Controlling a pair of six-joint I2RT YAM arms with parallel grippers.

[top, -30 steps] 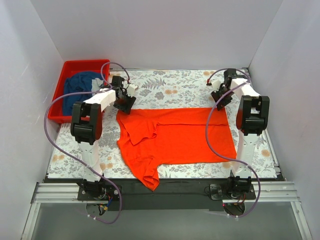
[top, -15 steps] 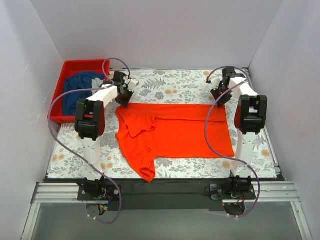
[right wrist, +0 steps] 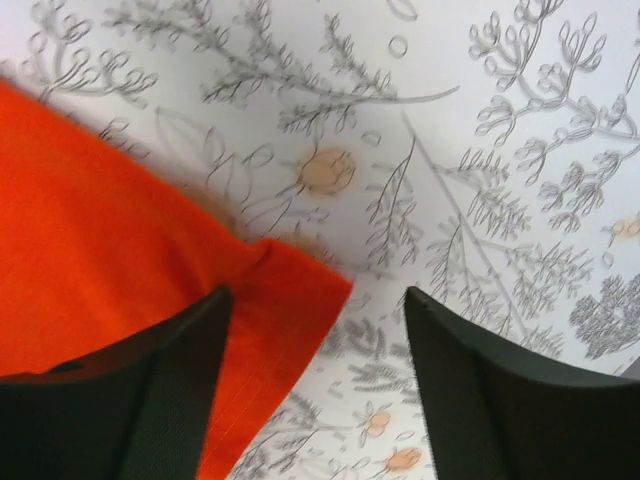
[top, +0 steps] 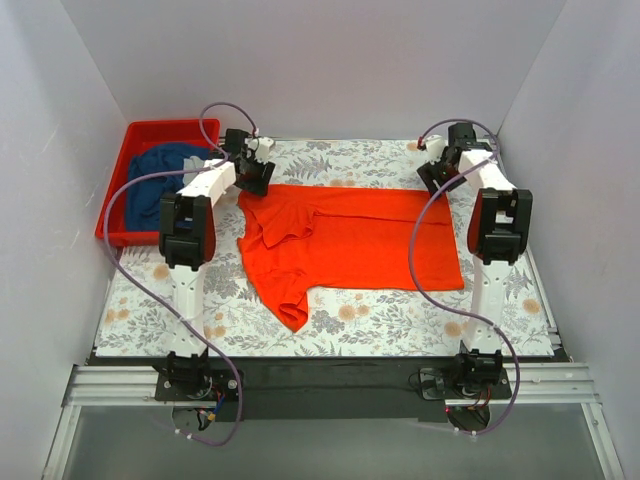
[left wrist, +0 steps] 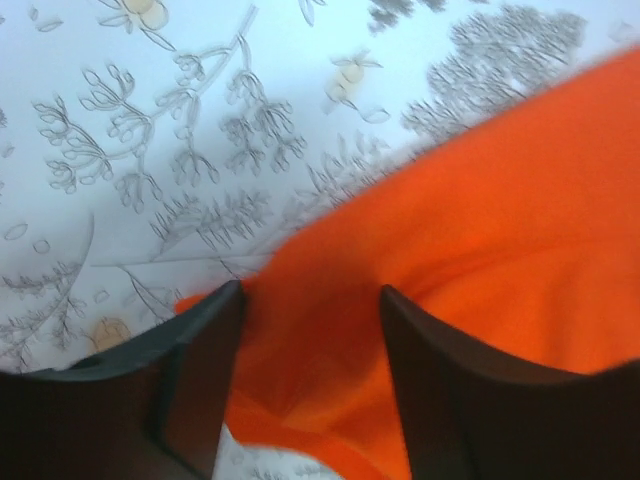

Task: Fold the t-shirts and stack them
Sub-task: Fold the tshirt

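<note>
Orange-red t-shirt is laid out flat at centre of frame on floral table cover, w/ one sleeve trailing toward lower left. L gripper is set at shirt's upper-left corner. In wrist view its jaws are seen spread apart, w/ bunched orange cloth between them. R gripper is set at upper-right corner, jaws likewise spread, shirt corner lying flat between. Dark blue t-shirt is heaped in red bin, upper left of frame.
</note>
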